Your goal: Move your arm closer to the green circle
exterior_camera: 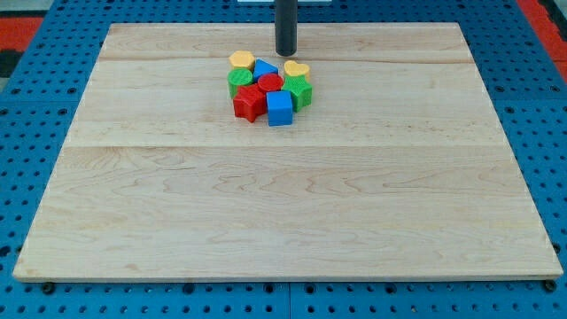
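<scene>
The green circle (237, 81) lies at the left edge of a tight cluster of blocks near the view's top centre. It touches a yellow block (241, 60) above it and a red star (250, 103) below it. My tip (285, 53) stands just above the cluster, a little right of its middle, beside a yellow heart (297, 69) and a blue triangle (265, 69). The tip is about two block widths to the right of the green circle and touches no block.
The cluster also holds a red round block (271, 84), a green block (299, 90) on the right and a blue cube (280, 108) at the bottom. The wooden board (283, 204) sits on a blue perforated table (27, 133).
</scene>
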Controlling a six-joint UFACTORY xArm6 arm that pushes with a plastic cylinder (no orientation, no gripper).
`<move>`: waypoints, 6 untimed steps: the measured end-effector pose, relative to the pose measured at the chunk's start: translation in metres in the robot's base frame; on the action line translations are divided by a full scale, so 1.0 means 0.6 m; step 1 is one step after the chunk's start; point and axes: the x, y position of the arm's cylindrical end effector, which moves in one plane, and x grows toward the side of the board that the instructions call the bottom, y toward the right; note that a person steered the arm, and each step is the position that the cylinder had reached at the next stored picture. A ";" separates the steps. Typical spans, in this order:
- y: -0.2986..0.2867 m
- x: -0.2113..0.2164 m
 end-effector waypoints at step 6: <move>-0.123 0.106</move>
